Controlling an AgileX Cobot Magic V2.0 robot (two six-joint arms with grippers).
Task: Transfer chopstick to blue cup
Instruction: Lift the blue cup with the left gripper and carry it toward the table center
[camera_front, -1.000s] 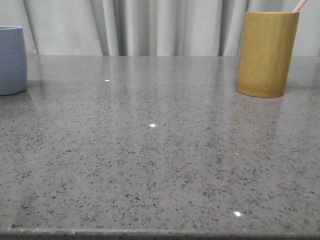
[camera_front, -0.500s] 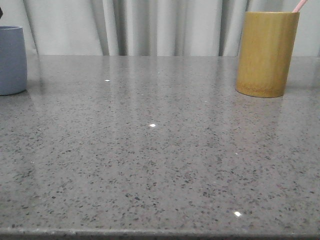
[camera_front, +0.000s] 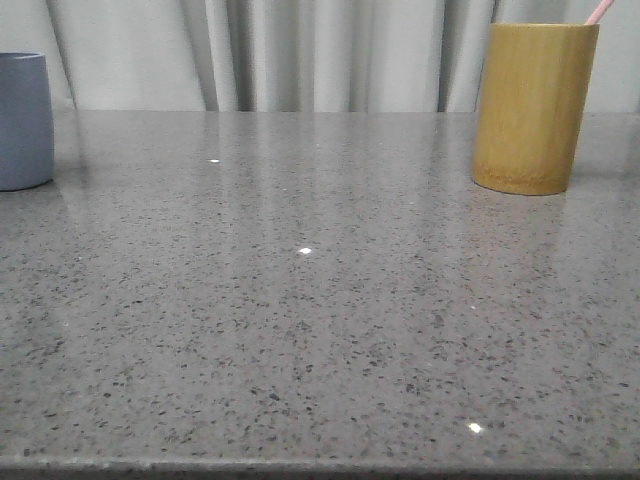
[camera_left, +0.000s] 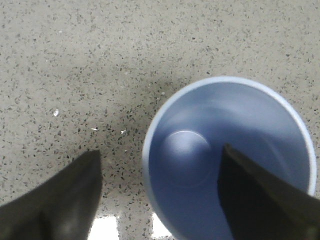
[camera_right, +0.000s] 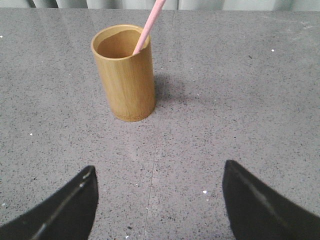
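Note:
The blue cup (camera_front: 22, 120) stands at the far left of the table and is empty inside in the left wrist view (camera_left: 230, 155). My left gripper (camera_left: 160, 160) is open above it, one finger over the cup's mouth and the other over the table beside it. A pale pink chopstick (camera_front: 598, 11) leans out of the yellow-brown bamboo cylinder (camera_front: 532, 105) at the far right; both also show in the right wrist view, the chopstick (camera_right: 148, 26) and the cylinder (camera_right: 126, 75). My right gripper (camera_right: 159, 172) is open and empty, short of the cylinder.
Grey speckled stone tabletop (camera_front: 300, 300) with its front edge at the bottom of the front view. Pale curtains (camera_front: 300, 50) hang behind the table. Neither arm shows in the front view.
A small dark part seen at the top left above the blue cup half a second ago is gone from the front view. The cups and chopstick have not moved.

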